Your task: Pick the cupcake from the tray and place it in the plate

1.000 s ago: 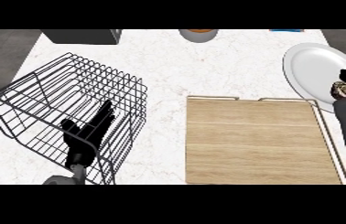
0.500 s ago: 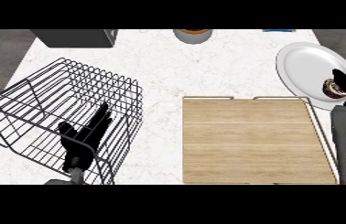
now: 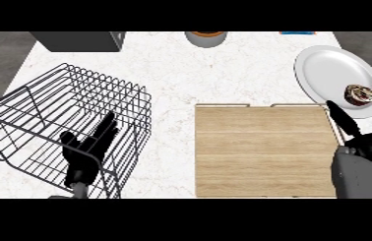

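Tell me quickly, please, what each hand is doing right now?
Left hand: open, fingers straight, holding nothing, inside the wire rack.
Right hand: open, fingers straight, holding nothing; the cupcake sits on the plate.

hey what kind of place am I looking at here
Most likely a kitchen counter: a white marble-patterned countertop carries a black wire dish rack, a light wooden tray and a round white plate with a cupcake on it.

A black wire rack (image 3: 73, 114) stands on the white marble desk (image 3: 218, 73), with a dark box (image 3: 78, 41) and a grey cup (image 3: 206, 38) at the far edge.
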